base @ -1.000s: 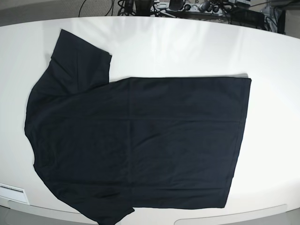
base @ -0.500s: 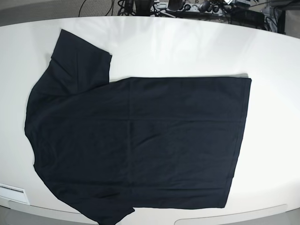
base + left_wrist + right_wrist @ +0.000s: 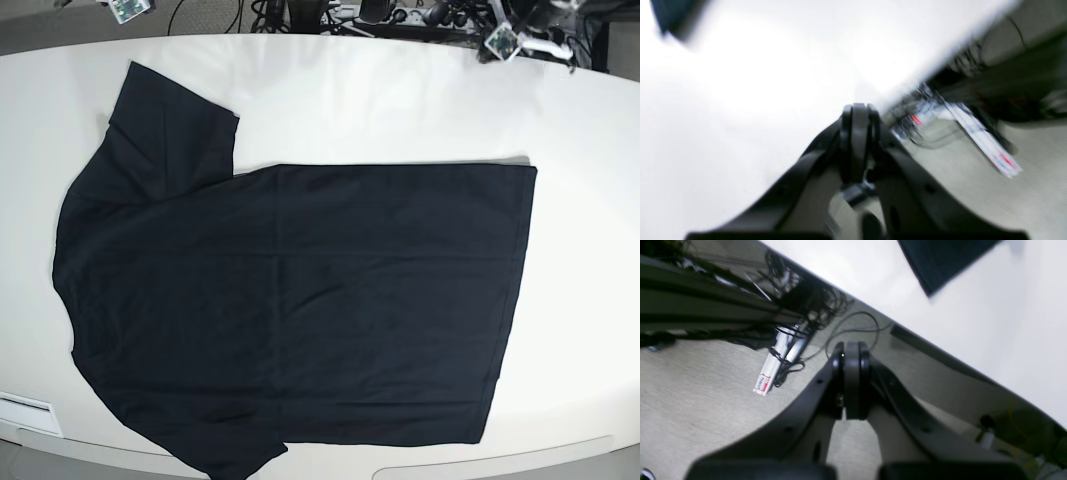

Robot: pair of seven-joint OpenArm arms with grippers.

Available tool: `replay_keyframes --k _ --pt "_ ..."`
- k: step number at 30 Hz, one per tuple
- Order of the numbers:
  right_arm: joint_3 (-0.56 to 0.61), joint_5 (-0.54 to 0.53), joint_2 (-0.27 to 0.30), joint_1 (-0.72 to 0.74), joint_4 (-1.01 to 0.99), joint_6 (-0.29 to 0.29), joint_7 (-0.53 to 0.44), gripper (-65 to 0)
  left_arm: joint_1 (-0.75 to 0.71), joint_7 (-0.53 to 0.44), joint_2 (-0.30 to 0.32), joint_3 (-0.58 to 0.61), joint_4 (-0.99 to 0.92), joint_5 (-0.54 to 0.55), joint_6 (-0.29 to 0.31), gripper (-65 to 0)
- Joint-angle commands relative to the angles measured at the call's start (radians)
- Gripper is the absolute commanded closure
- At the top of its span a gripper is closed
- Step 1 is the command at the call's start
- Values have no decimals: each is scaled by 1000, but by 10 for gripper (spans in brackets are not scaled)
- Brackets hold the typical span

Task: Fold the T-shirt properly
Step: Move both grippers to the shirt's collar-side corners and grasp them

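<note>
My left claw [image 3: 856, 115] is pressed together with nothing between its tips, hanging over the far edge of the white desk [image 3: 740, 100]; its view is blurred. At about 11 o'clock from it, a dark corner of the T-shirt [image 3: 671, 15] shows at the top of that view. At 3 o'clock, beyond the desk edge, lie the floor and a white power strip [image 3: 980, 140], smeared by blur.

My right claw [image 3: 853, 356] is also pressed together and empty, hanging past the desk edge above the carpeted floor [image 3: 690, 400]. At 9 o'clock from it lies a white power strip [image 3: 773, 373] in a tangle of dark cables [image 3: 813, 300]. At 1 o'clock a pointed corner of the black shirt lies on the desk.

In the base view the shirt lies flat and unfolded over most of the desk, collar end at 9 o'clock, hem at 3 o'clock, one sleeve at 11 o'clock, the other at 7 o'clock over the near edge. I see no containers.
</note>
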State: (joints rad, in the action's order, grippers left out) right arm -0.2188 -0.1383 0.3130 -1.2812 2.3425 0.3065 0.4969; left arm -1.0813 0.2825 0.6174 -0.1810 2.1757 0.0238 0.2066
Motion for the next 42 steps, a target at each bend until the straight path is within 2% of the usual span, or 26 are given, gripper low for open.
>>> replay_keyframes --k 1,3,5,9,11,15,19,20,23,24,25,30,32,36,39,40,41,42 --pt "-20 -28 3 16 14 24 -15 0 13 -14 12 -5 15 2 11 0" --pt "-38 -74 3 76 14 92 -34 0 58 -13 33 -3 15 2 47 0" --pt "-30 -76 3 136 14 118 -34 0 109 -13 63 -3 15 -1 83 0" --pt "17 -71 3 246 14 115 -34 0 234 -13 109 -3 8 -36 152 0" --pt "49 -67 3 282 14 117 -37 0 279 -25 157 -3 -11 -35 180 0" --pt "103 -34 3 333 14 129 -36 0 352 -74 259 3 -105 -36 200 0" --pt "121 -18 3 351 -6 120 -39 0 432 -174 362 76 -243 -77 299 0" --pt "121 -18 3 350 -6 120 -41 0 453 -206 386 106 -276 -105 306 -73" --pt "121 -18 3 350 -6 121 -40 0 526 -262 451 209 -359 -177 306 -357" --pt "121 -18 3 350 -6 121 -40 0 554 -269 467 247 -383 -196 306 -403" --pt "121 -18 3 350 -6 121 -40 0 585 -269 481 286 -404 -213 306 -412" --pt "121 -18 3 350 -6 121 -40 0 759 -310 527 508 -506 -303 266 -412" --pt "121 -18 3 350 -6 121 -40 0 838 -333 529 608 -546 -333 259 -412" --pt "121 -18 3 350 -6 120 -40 0 986 -335 529 813 -591 -384 206 -412" --pt "121 -5 3 351 -6 120 -40 0 1072 -335 529 919 -594 -394 201 -411" --pt "121 11 3 351 -6 120 -42 0 1092 -334 529 941 -594 -394 201 -397" --pt "121 22 3 351 -6 116 -47 0 1106 -329 529 958 -594 -393 201 -349" --pt "121 35 3 351 -6 108 -53 -25 1115 -326 529 969 -594 -393 201 -254"
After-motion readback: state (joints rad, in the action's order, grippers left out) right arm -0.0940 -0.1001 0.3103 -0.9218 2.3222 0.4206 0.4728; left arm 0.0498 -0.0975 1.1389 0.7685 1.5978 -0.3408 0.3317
